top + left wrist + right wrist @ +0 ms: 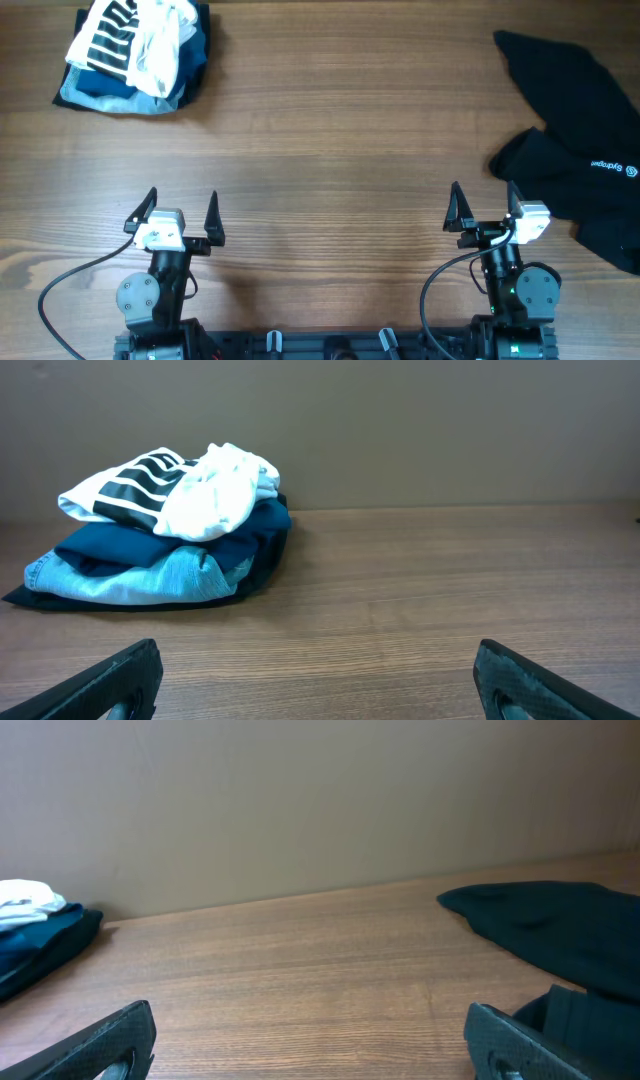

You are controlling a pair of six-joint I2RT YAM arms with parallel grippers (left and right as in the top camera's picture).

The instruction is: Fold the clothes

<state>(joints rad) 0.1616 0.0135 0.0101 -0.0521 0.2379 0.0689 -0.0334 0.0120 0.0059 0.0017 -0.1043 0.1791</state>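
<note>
Spread wide and empty, the left end effector [182, 203] and right end effector [483, 198] stood at the front of the desk [330, 130]. The clothes [570, 100] lay rumpled at its right side, running out of view. Soft, light and limp, they would likely sag and bunch, so pinching the folded edge nearest the right end effector looked best.

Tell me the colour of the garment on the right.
The garment is black, with a small light logo; overhead view shows it best.
</note>
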